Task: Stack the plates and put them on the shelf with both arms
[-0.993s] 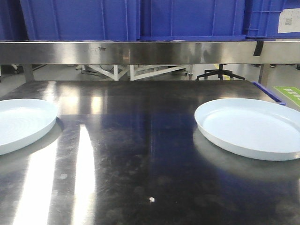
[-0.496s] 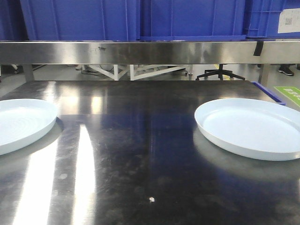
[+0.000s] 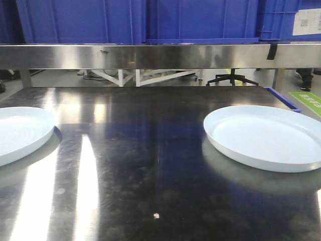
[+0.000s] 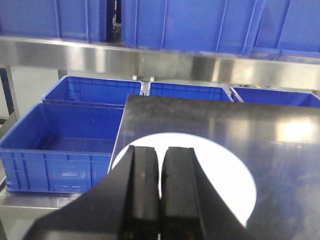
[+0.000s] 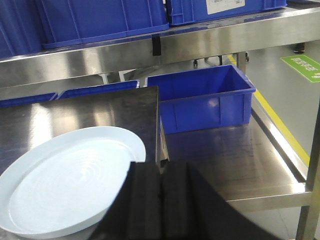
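Black left gripper [image 4: 160, 155]: fingers pressed together, nothing held; left plate [image 4: 210, 170] lies just beyond the tips, at tabletop [image 3: 150, 150] left edge. Right gripper [image 5: 160, 172]: likewise closed up, empty; right plate [image 5: 75, 185] near rt edge. I see plates well apart, steel between; shelf rail [image 3: 150, 55] behind.

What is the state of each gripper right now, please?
Left gripper: closed, holding nothing; the left plate lies untouched beyond it.
Right gripper: closed, holding nothing; the right plate lies untouched beyond it.
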